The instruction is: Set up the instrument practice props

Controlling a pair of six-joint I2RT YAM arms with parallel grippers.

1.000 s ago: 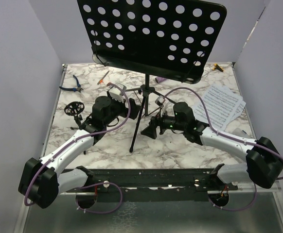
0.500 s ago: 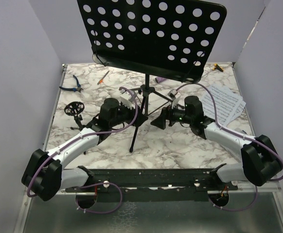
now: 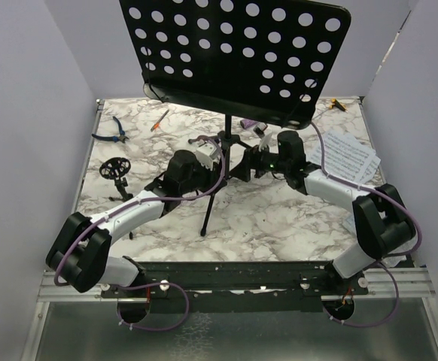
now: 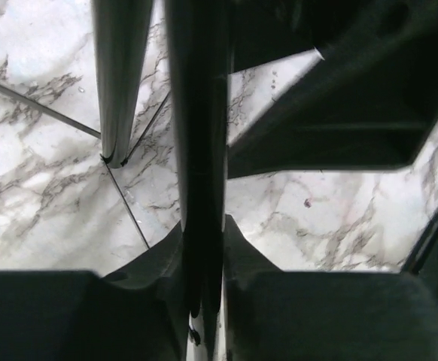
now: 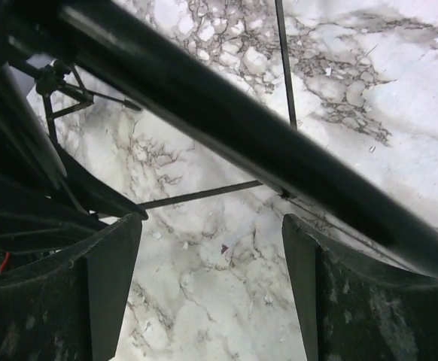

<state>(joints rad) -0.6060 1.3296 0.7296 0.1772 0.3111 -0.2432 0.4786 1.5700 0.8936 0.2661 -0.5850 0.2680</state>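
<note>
The music stand (image 3: 234,53) is standing upright between the 2 arms, its perforated desk towering over both. The left gripper (image 4: 204,229) is clamping one of the stand's tripod legs, below where the legs (image 3: 206,214) are splaying out, with its fingers pressing on the tube from both sides. The right gripper (image 5: 211,222) is hovering on the other side of the pole, its fingers spread wide and holding nothing, while a tripod leg is crossing just beyond their tips. The sheet music (image 3: 345,156) is lying to the right of the stand and the small mic stand (image 3: 116,168) is sitting to its left. Something purple, probably the microphone (image 3: 249,123), is peeking out behind the pole

I am guessing the arms are steadying or shifting the stand. To do it well, the left hold should be staying firm and low, and the right fingers should be coming squarely around the leg before squeezing. Any move should be going slowly, since the stand is looking top-heavy and 1 sideways tug could be tipping it
</note>
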